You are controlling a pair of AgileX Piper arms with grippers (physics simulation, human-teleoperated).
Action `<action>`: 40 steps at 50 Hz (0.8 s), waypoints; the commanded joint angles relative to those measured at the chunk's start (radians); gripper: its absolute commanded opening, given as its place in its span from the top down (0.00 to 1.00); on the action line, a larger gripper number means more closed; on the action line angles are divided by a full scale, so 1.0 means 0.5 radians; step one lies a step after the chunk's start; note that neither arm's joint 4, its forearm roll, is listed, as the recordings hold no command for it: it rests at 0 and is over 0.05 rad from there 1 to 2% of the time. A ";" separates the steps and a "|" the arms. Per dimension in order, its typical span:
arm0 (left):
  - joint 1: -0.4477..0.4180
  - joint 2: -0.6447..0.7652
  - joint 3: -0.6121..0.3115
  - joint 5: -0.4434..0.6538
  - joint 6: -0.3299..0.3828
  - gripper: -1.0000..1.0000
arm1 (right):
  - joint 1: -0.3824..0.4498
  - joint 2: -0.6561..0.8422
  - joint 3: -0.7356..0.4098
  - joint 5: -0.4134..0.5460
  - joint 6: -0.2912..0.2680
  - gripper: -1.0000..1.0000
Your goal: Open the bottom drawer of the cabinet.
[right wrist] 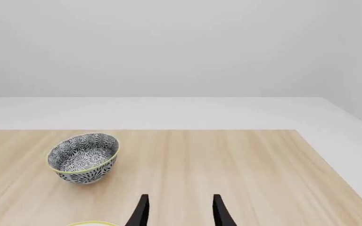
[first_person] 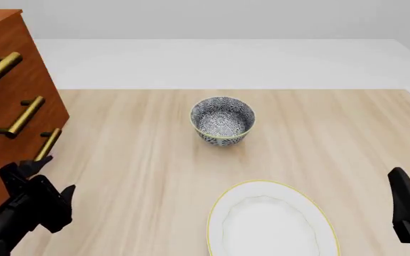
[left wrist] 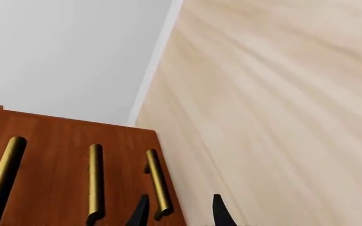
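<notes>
The cabinet (first_person: 6,96) stands at the table's left edge, with three brass bar handles on its reddish-brown front. The bottom drawer (first_person: 9,165) looks shut, flush with the front. Its handle (first_person: 47,144) is the lowest one. My left gripper (first_person: 48,178) is open just below and in front of that handle. In the left wrist view the bottom drawer's handle (left wrist: 158,181) lies between my fingertips (left wrist: 142,209), close to one of them, and the gripper (left wrist: 179,212) is not closed on it. My right gripper (first_person: 404,205) is open and empty at the front right, as the right wrist view (right wrist: 179,212) also shows.
A patterned bowl (first_person: 222,120) stands mid-table and shows in the right wrist view (right wrist: 83,157). A white plate with a yellow rim (first_person: 312,205) lies at the front, between the arms. The light wooden table (first_person: 134,160) ends at the far edge and at the right.
</notes>
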 commanded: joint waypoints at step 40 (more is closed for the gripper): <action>0.177 0.398 0.000 -0.381 0.094 0.00 | 0.000 0.000 0.000 0.000 0.000 0.00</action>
